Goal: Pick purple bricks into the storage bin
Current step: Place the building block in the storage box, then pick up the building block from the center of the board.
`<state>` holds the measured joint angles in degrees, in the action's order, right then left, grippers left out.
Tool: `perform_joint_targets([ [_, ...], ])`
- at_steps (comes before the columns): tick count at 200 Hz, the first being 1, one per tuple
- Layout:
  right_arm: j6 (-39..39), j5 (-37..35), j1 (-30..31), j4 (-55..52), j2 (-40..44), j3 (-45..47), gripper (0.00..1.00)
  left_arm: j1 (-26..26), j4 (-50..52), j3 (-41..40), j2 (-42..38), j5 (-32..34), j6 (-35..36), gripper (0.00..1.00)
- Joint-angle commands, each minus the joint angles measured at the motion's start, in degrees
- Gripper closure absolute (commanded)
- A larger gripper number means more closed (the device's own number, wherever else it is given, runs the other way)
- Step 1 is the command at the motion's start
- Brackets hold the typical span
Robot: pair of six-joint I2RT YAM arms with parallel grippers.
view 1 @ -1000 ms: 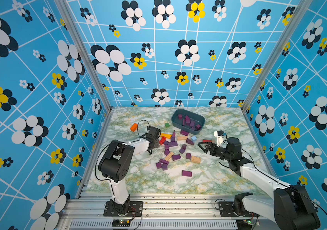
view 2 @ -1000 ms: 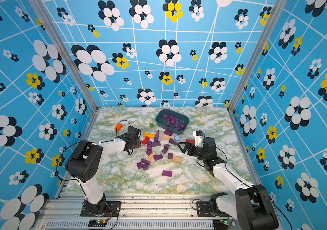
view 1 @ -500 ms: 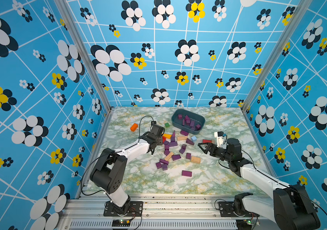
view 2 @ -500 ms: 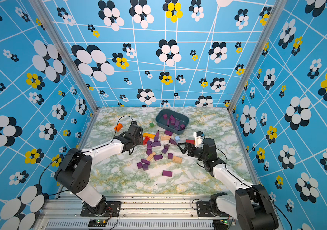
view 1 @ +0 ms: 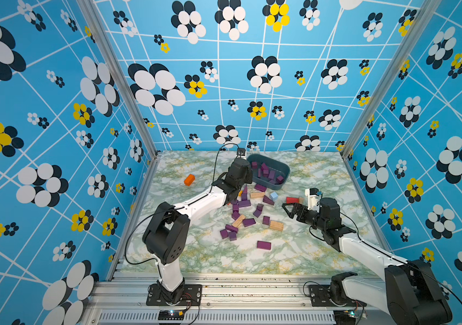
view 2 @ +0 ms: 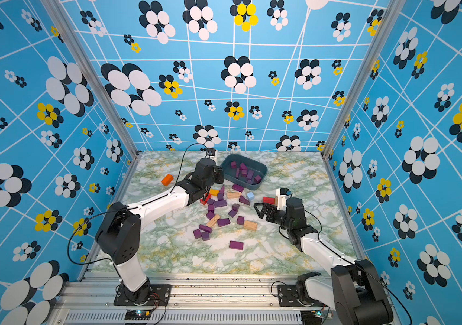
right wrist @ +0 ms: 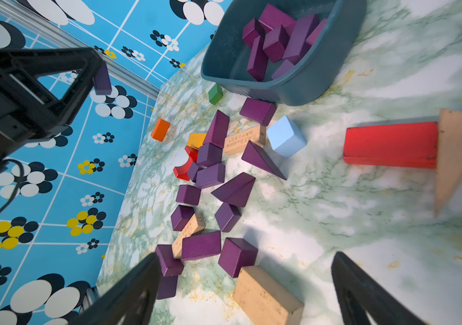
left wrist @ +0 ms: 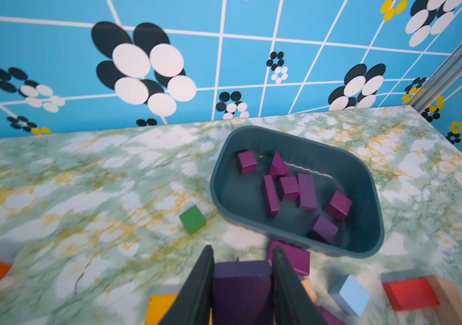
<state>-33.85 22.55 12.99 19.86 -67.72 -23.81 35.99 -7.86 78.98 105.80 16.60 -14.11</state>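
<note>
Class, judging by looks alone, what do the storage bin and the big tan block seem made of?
Storage bin: probably moulded plastic; smooth, slight sheen, rounded seamless corners.
Tan block: likely bare wood; matte, with faint grain and speckles.

On the green-veined marble tabletop (view 1: 308, 253) an orange wooden block (view 1: 189, 179) lies alone left of centre in a top view, with a light-blue cube (view 1: 273, 195), a red bar (view 1: 292, 200) and a tan wooden block (view 1: 276, 225) nearer the middle.

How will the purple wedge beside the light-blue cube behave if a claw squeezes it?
Likely stiff: the purple wedge looks like solid painted wood. Its sloped faces may slip when squeezed. Pushed, it should slide, not roll.
</note>
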Motion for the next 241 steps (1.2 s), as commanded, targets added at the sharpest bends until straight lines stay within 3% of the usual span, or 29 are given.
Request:
perform_joint_targets([
  [1, 1.5, -2.9, 0.2, -1.9, -1.3, 0.6, 0.03, 0.8, -4.3, 5.9, 6.3, -1.7, 3.0, 0.81],
  [69, 1.2, -2.6, -0.4, -1.8, -4.3, 0.0, 0.03, 0.7, -8.9, 20.0, 20.7, -2.2, 8.7, 0.79],
  [84, 0.8, -2.1, -0.5, -1.3, -5.2, 0.0, 0.03, 0.4, -8.6, 22.5, 22.7, -1.8, 9.1, 0.69],
  [110, 0.1, -2.0, -0.5, -0.5, -6.4, 0.0, 0.01, 0.3, -10.3, 23.5, 24.1, -0.6, 9.7, 0.36],
  [128, -0.2, -1.9, -0.5, -0.1, -6.9, 0.1, 0.01, 0.4, -11.9, 22.4, 23.8, -0.8, 10.9, 0.21],
  [147, -0.3, -1.8, -0.5, 0.0, -7.0, 0.1, 0.01, 0.4, -12.4, 21.0, 22.7, -0.7, 11.5, 0.13],
  [204, -0.3, -0.6, -0.5, 0.6, -6.9, 0.2, 0.01, 0.4, -13.6, 11.9, 14.9, -2.1, 11.0, 0.07],
  [241, -0.3, 0.6, -0.6, 1.4, -6.8, 0.3, 0.01, 0.6, -13.8, -1.0, 4.2, -2.9, 9.8, 0.04],
])
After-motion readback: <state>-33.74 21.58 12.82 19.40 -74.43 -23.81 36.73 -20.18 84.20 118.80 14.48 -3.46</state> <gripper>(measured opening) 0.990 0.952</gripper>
